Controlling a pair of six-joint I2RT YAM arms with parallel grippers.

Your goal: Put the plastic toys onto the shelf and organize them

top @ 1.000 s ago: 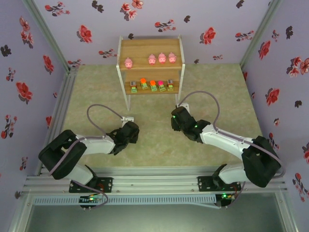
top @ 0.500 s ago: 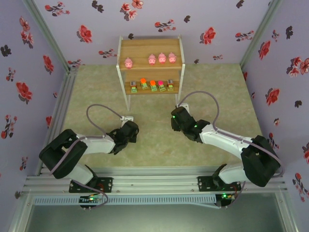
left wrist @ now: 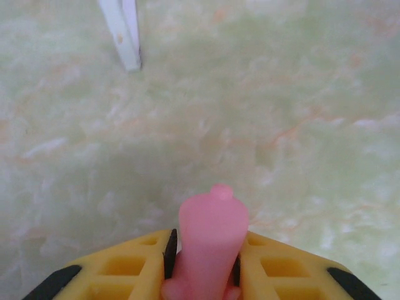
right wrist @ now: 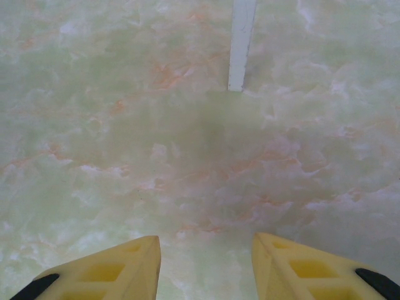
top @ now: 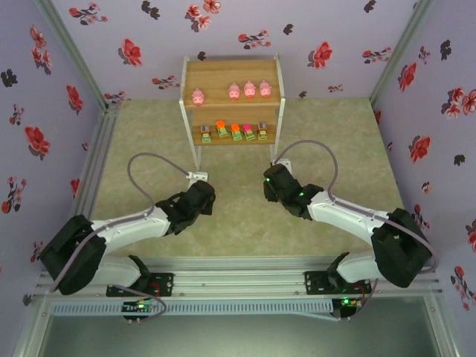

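Observation:
A pink pig toy (left wrist: 212, 228) stands pinched between the yellow fingers of my left gripper (left wrist: 203, 250), which is shut on it over the table in front of the shelf (top: 223, 74). From above, the left gripper (top: 202, 195) is near the shelf's front left leg (left wrist: 125, 37). Several pink pigs (top: 250, 90) sit on the top board. Several small blocks (top: 236, 132) line the lower board. My right gripper (right wrist: 206, 250) is open with nothing between its fingers, low over the table (top: 271, 182) by the front right leg (right wrist: 240, 44).
The greenish marbled table top (top: 238, 216) spreads between the arms and the shelf. Floral walls (top: 44, 111) close in the left, right and back sides. A small white piece (top: 197, 177) of my left gripper shows beside the shelf's left leg.
The left gripper's fingers have closed on the pink pig, and the left arm's elbow has swung down and to the left. The right arm has not moved.

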